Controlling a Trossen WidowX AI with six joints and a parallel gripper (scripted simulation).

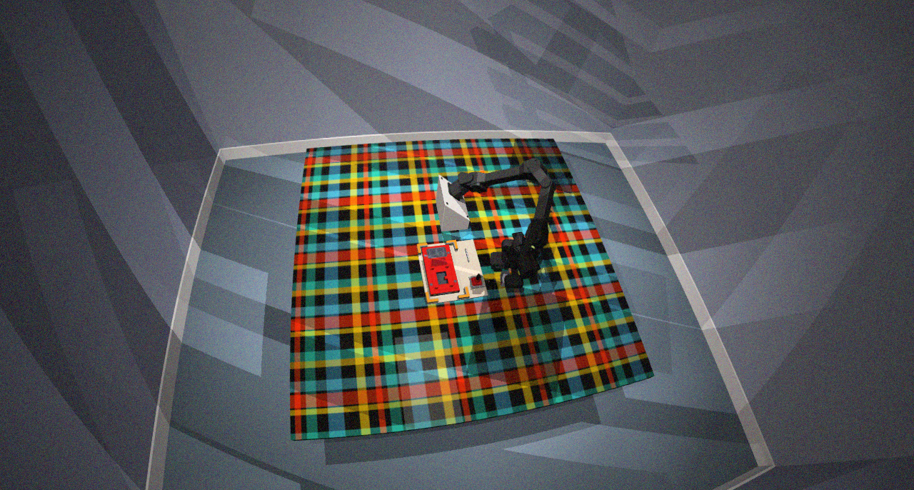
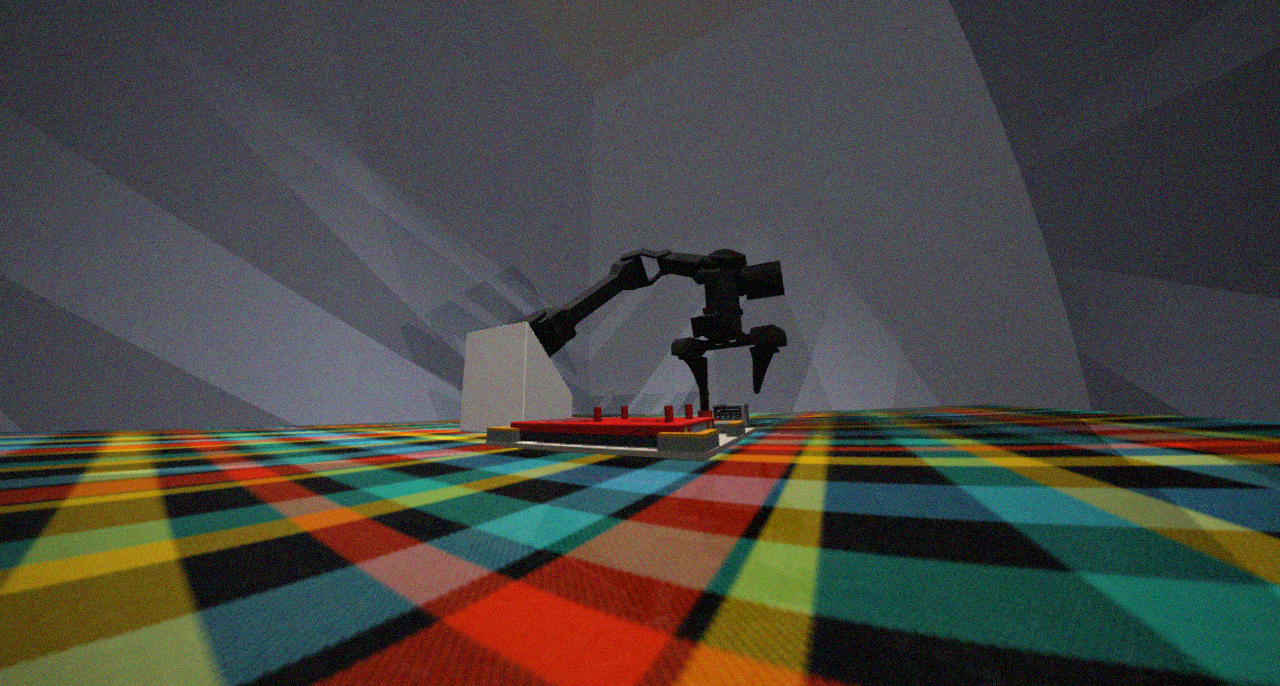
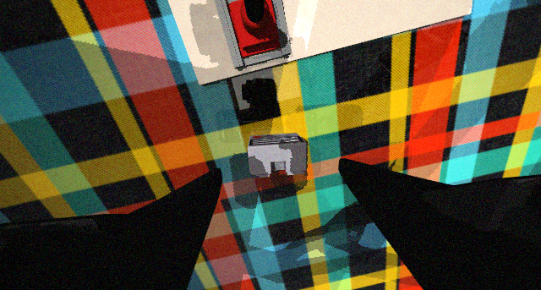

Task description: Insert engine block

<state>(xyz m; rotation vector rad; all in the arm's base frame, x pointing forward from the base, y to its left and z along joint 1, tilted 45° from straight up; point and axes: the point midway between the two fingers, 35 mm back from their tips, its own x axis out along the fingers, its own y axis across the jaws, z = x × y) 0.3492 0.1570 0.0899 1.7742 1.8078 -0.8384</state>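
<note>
The grey engine block (image 2: pixel 729 411) (image 3: pixel 276 155) sits on the plaid cloth beside the white board, its slot facing the bottom of the wrist view. In the top view the arm mostly hides it. My gripper (image 2: pixel 731 401) (image 3: pixel 281 168) is open and empty, pointing down above the block, with one finger out to each side of it in the wrist view. The red car body (image 1: pixel 450 264) (image 2: pixel 572 426) lies on the board, and its opening (image 1: pixel 441 277) shows dark. The rib is too small to make out.
The white board (image 1: pixel 469 269) (image 3: pixel 359 19) carries orange corner brackets and a red piece (image 1: pixel 476 281) (image 3: pixel 262 41) with an upright black stick, close to the block. Thin red posts rise from the car body. The arm's pale wedge-shaped base (image 1: pixel 452 217) (image 2: pixel 501 373) stands behind the board.
</note>
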